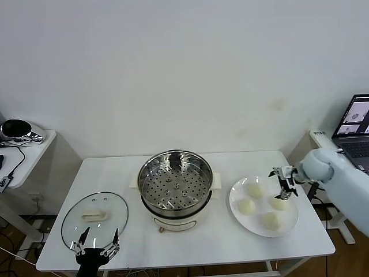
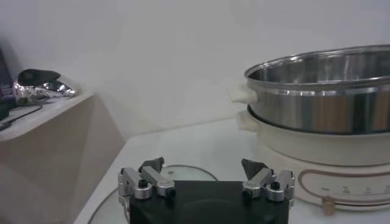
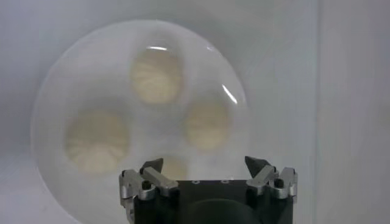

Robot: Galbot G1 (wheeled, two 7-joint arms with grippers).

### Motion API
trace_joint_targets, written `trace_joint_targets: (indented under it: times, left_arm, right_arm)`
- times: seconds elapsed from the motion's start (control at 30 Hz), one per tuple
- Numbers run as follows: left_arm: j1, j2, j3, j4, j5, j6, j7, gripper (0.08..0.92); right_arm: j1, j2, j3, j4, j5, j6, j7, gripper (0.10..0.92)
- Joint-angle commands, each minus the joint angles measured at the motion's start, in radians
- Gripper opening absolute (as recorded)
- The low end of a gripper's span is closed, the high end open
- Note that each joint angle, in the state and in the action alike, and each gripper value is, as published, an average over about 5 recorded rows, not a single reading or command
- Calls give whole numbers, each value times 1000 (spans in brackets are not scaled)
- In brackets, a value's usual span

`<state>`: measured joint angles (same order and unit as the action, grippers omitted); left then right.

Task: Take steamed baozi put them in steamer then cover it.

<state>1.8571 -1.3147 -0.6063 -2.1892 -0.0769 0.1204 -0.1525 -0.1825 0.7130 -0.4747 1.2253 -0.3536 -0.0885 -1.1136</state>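
Several cream-white steamed baozi (image 1: pixel 247 206) lie on a white plate (image 1: pixel 253 224) at the table's right. My right gripper (image 1: pixel 285 183) hangs open just above the plate's far side, over one baozi (image 1: pixel 279 202), holding nothing. In the right wrist view the open gripper (image 3: pixel 203 162) looks down on the baozi (image 3: pixel 156 74); one is partly hidden behind it. The steel steamer (image 1: pixel 174 187) stands uncovered at the centre, its perforated tray bare. The glass cover (image 1: pixel 95 217) lies flat at the left. My left gripper (image 1: pixel 97 242) is open and idle over the cover's near rim (image 2: pixel 183 172).
A low side table (image 1: pixel 34 156) with a shiny dark object (image 1: pixel 17 130) stands left of the white work table (image 1: pixel 115 173). A laptop (image 1: pixel 354 124) sits at the far right. The steamer's side handles (image 2: pixel 244 94) stick out to the left and right.
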Motion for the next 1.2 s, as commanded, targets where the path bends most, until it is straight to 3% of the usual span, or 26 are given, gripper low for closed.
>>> trace_joint_targets:
  times: [0.03,0.77,1.2]
  left_arm:
    - [-1,1,0,0,4,2,0,823]
    - [-10,10,-22,19,7,-12,0,823]
    - [-6,8,-21,16,9,-19,-2,823]
  right_arm:
    - [88,150,-105,-196,-80,40,-40,823]
    - [67,249,-66,-308,-143,34,18,816]
    - [68,225,-71,-271,-126,25,12,550]
